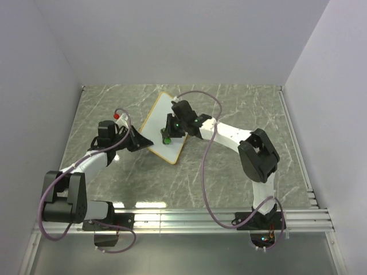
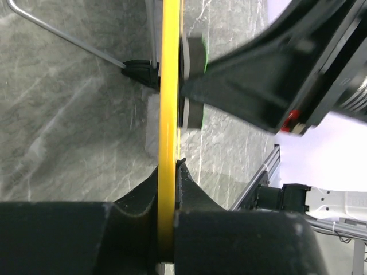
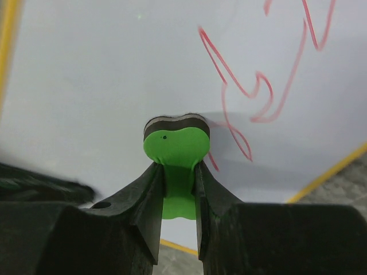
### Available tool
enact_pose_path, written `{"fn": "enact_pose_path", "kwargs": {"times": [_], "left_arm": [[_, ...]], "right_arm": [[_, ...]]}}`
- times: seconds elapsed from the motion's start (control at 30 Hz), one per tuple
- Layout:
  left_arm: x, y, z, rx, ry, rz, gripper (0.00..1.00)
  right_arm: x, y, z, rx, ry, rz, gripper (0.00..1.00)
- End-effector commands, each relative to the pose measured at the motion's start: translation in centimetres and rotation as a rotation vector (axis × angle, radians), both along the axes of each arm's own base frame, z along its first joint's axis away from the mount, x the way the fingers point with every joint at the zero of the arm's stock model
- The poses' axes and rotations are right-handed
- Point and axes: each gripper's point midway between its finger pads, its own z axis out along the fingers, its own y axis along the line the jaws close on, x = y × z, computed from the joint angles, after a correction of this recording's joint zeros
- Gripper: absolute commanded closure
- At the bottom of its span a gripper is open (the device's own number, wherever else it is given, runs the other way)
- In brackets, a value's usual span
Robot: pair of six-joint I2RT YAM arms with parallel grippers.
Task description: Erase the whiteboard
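Note:
The whiteboard (image 1: 161, 117) is tilted up off the marble table, with its wood frame edge-on in the left wrist view (image 2: 168, 86). My left gripper (image 1: 142, 142) (image 2: 170, 167) is shut on the frame's edge. My right gripper (image 1: 172, 130) (image 3: 176, 169) is shut on the waist of the green bow-shaped eraser (image 1: 167, 139) (image 3: 175, 146), whose dark felt side presses against the white face (image 3: 86, 86). Red scribbles (image 3: 261, 91) lie to the right of the eraser. The eraser (image 2: 195, 57) also shows beside the frame in the left wrist view.
A small white fitting with a red cap (image 1: 117, 117) is mounted on the left wrist. A thin metal rod with a black foot (image 2: 136, 69) stands behind the board. An aluminium rail (image 1: 229, 217) runs along the table's near edge. Walls close in on three sides.

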Motion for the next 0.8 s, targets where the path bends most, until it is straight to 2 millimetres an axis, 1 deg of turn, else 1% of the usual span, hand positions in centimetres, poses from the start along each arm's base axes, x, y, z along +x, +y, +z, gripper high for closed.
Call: {"fn": "enact_pose_path", "kwargs": {"times": [0.0,0.03,0.07,0.1,0.13,0.2,0.27,0.37,0.4,0.43,0.47,0.53,0.57,0.63,0.67,0.73,0.77], "left_arm": [[1.1,-0.1,1.7,0.009,-0.017,-0.01,1.0],[1.3,-0.1,1.9,0.011,-0.02,-0.01,1.0],[1.6,-0.1,2.1,0.011,-0.024,-0.01,1.0],[1.7,-0.2,2.2,0.009,-0.024,-0.011,1.0],[1.8,-0.2,2.2,0.008,-0.026,-0.011,1.0],[2.0,-0.2,2.2,0.006,-0.028,-0.01,1.0],[2.0,-0.3,1.9,0.009,-0.023,-0.014,1.0],[1.9,-0.3,1.3,0.02,-0.014,-0.027,1.0],[1.8,-0.4,1.1,0.025,-0.007,-0.03,0.99],[1.6,-0.5,1.0,0.028,-0.007,-0.036,1.0],[1.6,-0.6,0.9,0.032,-0.007,-0.038,0.99],[1.2,-0.9,0.4,0.04,0.006,-0.05,1.0],[1.2,-0.9,0.2,0.042,0.012,-0.049,1.0],[1.1,-1.1,-0.3,0.048,0.022,-0.053,1.0],[1.0,-1.2,-0.5,0.047,0.028,-0.056,1.0],[1.1,-1.5,-0.8,0.043,0.036,-0.057,1.0],[1.0,-1.7,-0.8,0.042,0.036,-0.064,1.0]], "right_arm": [[-2.8,-1.3,-2.7,-0.01,0.064,0.013,1.0],[-4.0,-2.3,-4.3,-0.031,0.1,0.008,1.0],[-4.4,-2.5,-4.5,-0.022,0.099,0.009,1.0],[-4.8,-2.9,-4.3,-0.017,0.099,0.004,1.0],[-5.8,-3.7,-5.4,-0.032,0.124,0.001,1.0],[-6.5,-4.2,-5.7,-0.031,0.129,0.001,1.0],[-6.7,-4.3,-5.7,-0.032,0.136,0.002,1.0],[-6.6,-4.1,-5.1,-0.026,0.133,0.004,1.0],[-5.9,-3.4,-4.0,-0.011,0.111,0.009,1.0],[-5.6,-3.4,-3.6,-0.018,0.112,0.008,1.0],[-4.4,-2.3,-2.0,0.004,0.078,0.012,1.0],[-3.6,-1.5,-0.7,0.005,0.066,0.024,1.0],[-2.5,-0.4,1.3,0.034,0.036,0.03,1.0],[-2.3,0.6,2.5,0.05,0.038,0.052,1.0],[-1.8,1.7,4.5,0.078,0.005,0.07,1.0],[-2.0,2.4,5.3,0.073,0.007,0.096,1.0],[-1.8,3.2,6.0,0.076,-0.011,0.113,1.0]]}}
